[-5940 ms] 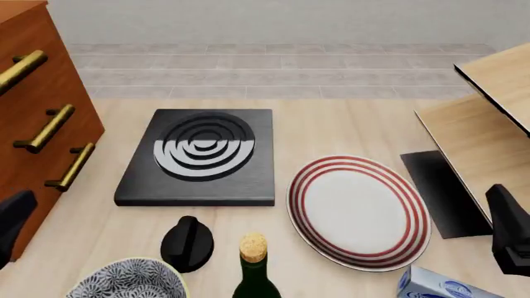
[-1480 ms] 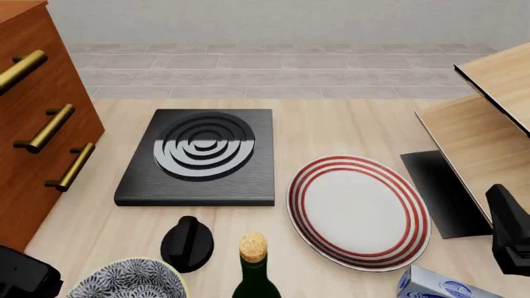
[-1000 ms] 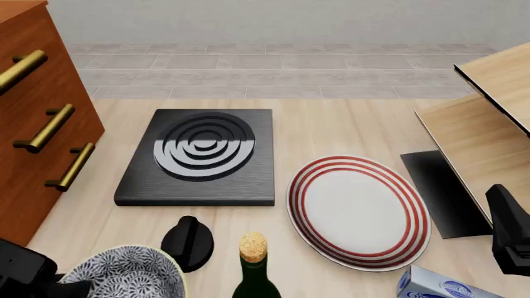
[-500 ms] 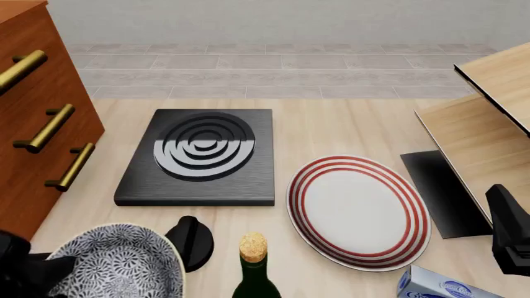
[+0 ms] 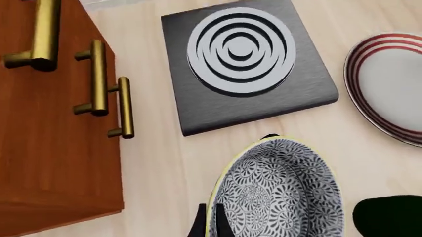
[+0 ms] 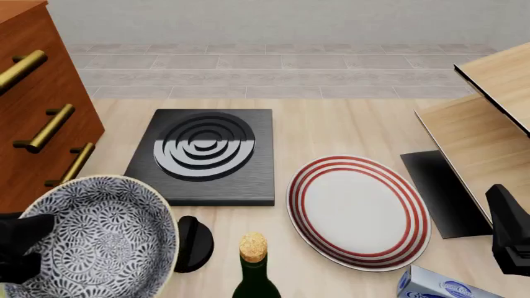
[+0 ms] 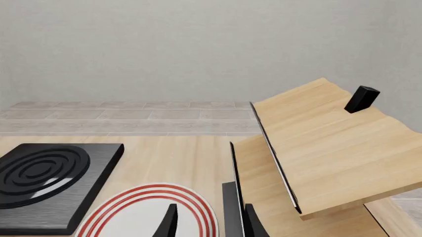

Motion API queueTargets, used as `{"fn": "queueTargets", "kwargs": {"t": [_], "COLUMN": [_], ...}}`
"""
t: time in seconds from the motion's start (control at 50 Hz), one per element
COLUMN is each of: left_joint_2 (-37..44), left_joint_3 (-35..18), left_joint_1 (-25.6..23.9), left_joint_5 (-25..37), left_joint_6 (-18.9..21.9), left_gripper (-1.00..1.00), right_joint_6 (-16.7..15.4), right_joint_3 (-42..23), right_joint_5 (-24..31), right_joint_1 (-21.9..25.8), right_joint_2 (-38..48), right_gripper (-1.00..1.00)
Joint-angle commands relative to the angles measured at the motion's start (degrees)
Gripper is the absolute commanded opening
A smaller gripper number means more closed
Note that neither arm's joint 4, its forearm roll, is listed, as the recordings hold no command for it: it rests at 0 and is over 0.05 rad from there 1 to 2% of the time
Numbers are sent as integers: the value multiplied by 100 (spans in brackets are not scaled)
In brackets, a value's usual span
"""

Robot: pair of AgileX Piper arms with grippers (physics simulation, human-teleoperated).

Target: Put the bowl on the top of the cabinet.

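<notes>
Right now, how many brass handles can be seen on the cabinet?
3, all on the front of the cabinet: top handle, middle handle, lowest handle just above the bowl. More may be hidden.

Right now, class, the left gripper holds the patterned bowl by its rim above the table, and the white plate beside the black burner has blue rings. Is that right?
Not quite. The left gripper does hold the bowl by its rim above the table, but the plate beside the black burner has red rings, not blue. The front view shows it.
</notes>
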Motion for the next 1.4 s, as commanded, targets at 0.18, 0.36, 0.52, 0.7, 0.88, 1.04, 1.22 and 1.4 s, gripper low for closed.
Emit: {"fn": "queueTargets", "kwargs": {"t": [0.18,0.36,0.52,0.7,0.88,1.04,1.22,1.4], "left_joint_2": [55,290,465,608,712,866,1003,1155], "left_joint_3": [-982,-1745,-2112,-2670,-2963,-3181,-3493,-3626], "left_joint_1": [453,822,1182,1399,1654,1945,2200,2566], "left_joint_5": [-191,-298,-506,-627,-772,-849,-835,-998], "left_joint_6": [34,42,49,103,-17,-417,-892,-1360], "left_gripper": [-100,-100,-100,-100,-100,-100,-100,-100], "right_joint_6": [0,0,-1,0,-1,0,0,0], "right_joint_3": [0,0,0,0,0,0,0,0], "right_joint_5": [0,0,0,0,0,0,0,0], "right_joint_1": [0,0,-1,0,0,-1,-1,0], "right_joint_2": [1,0,1,0,0,0,1,0], "right_gripper": [100,100,100,100,100,100,100,100]}}
